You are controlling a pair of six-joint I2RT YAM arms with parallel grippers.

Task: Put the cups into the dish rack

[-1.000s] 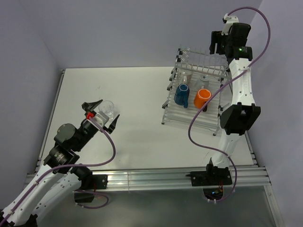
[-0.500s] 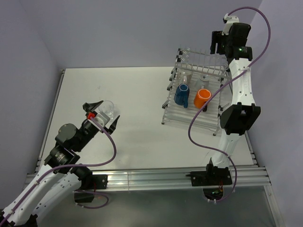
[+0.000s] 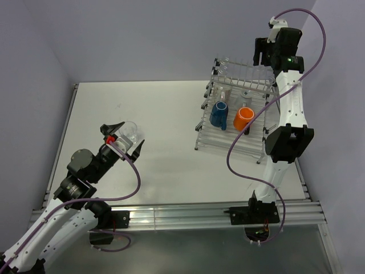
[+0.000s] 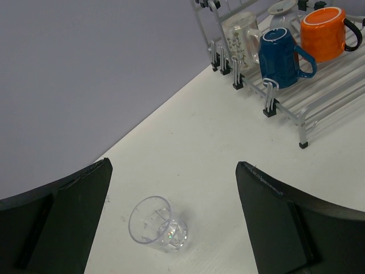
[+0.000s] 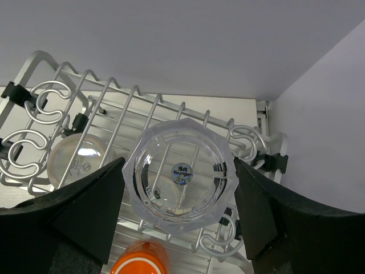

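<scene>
Right wrist view: right gripper [image 5: 178,166] clamps a faceted tumbler [image 5: 179,174], hiding rack [image 5: 50,87] rods; left gripper [image 4: 172,165] gapes empty over second tumbler [image 4: 158,224]

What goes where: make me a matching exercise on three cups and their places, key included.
Things: 1 blue mug; 2 tumbler in the left wrist view; 3 tumbler in the right wrist view.
Places: a between the right fingers; b in the dish rack; c on the table, between the open left fingers.
Pairs: 1-b; 2-c; 3-a.
</scene>
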